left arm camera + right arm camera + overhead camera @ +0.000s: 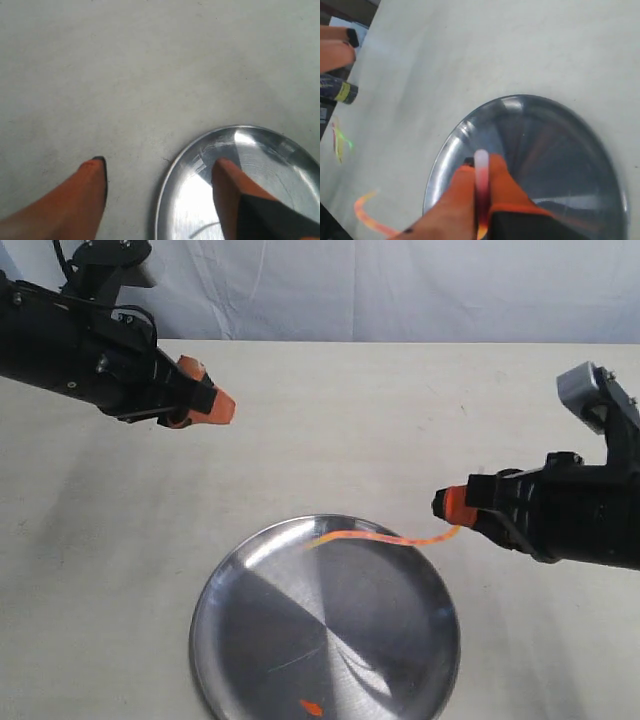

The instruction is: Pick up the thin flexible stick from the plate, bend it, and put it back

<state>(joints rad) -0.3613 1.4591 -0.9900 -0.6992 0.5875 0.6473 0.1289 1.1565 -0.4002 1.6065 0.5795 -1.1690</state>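
Note:
The stick (370, 536), a thin wavy orange strand, hangs in the air over the far rim of the steel plate (300, 640). My right gripper (452, 508) is shut on its right end. In the right wrist view the stick's pale whitish tip (481, 159) pokes out between the closed orange fingers (465, 192) of that gripper (482, 166), above the plate (560, 150). My left gripper (212, 400) hovers at the far left, well away from the stick. Its fingers (90, 190) stand wide apart with nothing between them, and the plate's rim (170, 185) lies below.
A tiny orange reflection (310, 706) lies on the plate near its front edge. The pale tabletop (350, 420) spreads all round the plate, with a white cloth backdrop (400, 290) behind it.

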